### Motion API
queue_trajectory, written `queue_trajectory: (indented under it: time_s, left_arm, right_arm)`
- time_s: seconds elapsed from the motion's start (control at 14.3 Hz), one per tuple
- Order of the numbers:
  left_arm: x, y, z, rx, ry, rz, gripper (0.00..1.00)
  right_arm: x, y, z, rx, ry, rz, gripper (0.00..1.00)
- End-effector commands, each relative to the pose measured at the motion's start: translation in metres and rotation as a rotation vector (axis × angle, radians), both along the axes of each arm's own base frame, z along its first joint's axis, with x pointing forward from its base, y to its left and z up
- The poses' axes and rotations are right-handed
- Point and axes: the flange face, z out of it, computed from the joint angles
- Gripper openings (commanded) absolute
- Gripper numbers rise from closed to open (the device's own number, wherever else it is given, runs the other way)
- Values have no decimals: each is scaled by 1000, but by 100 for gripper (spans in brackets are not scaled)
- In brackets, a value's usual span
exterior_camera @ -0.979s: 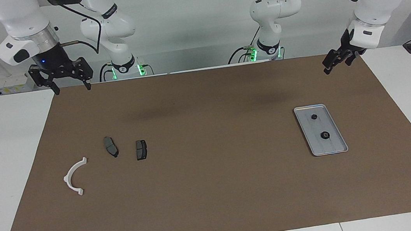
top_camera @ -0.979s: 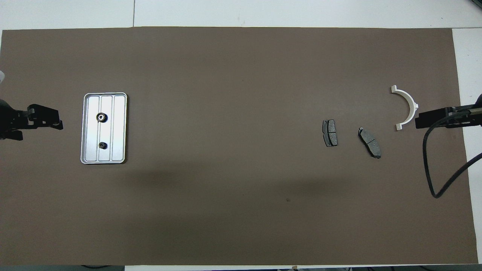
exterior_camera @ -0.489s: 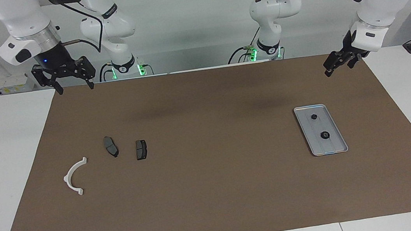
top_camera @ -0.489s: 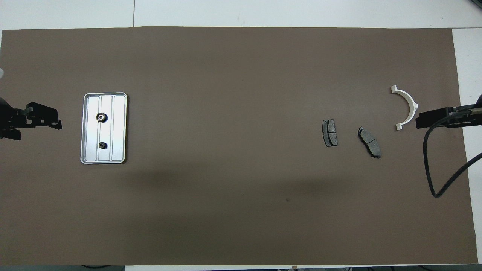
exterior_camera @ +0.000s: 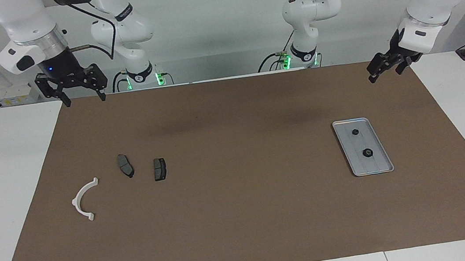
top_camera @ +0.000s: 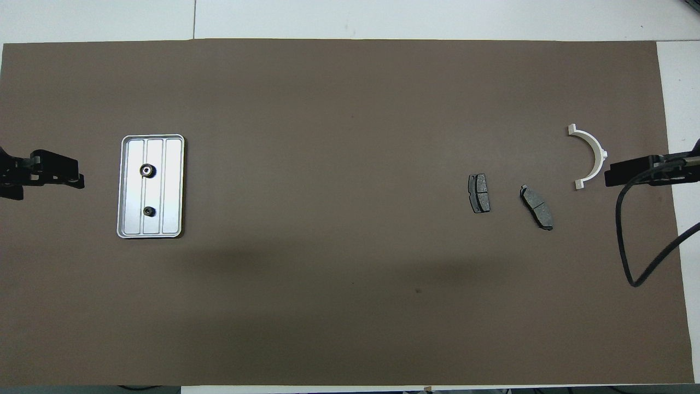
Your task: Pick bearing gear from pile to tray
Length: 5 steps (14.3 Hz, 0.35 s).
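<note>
Silver-grey metal identifies the tray (exterior_camera: 362, 146), seen at the centre right of the facing view and the centre left of the overhead view. 2 small black bearing gears (exterior_camera: 367, 153) are seen lying inside it, apart from each other along its length. The pile (exterior_camera: 125, 178) is located at the centre left of the facing view; it is made up of 2 dark brake pads (exterior_camera: 159, 169) and 1 white half-ring bracket (exterior_camera: 85, 200), all well apart from the tray. No gear is seen among them.

The transfer step is judged complete, or close to it. If another gear is required, the pile must be checked first; otherwise only retraction is called for.

The right gripper (exterior_camera: 81, 97) is raised at the upper left of the facing view, over the mat edge (exterior_camera: 209, 83) nearest the robots, pointing down; its fingers are spread wide and nothing is held. The left gripper (exterior_camera: 384, 68) is raised at the upper right of that view, above the mat corner, tilted downward; its fingers are also taken as parted, and nothing is seen between them.
</note>
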Motion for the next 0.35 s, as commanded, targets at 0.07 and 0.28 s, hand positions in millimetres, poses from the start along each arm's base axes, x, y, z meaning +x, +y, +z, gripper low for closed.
queue_trajectory:
  time_s: [0.07,0.28]
  left_arm:
    - [1,-22,2,2,17,-50,100]
    - [0,-28,3,-1,18,-61,100]
  right_arm:
    - [0,-2,-2,25,-10,-29,100]
    - [-1,-2,-1,25,-9,-29,100]
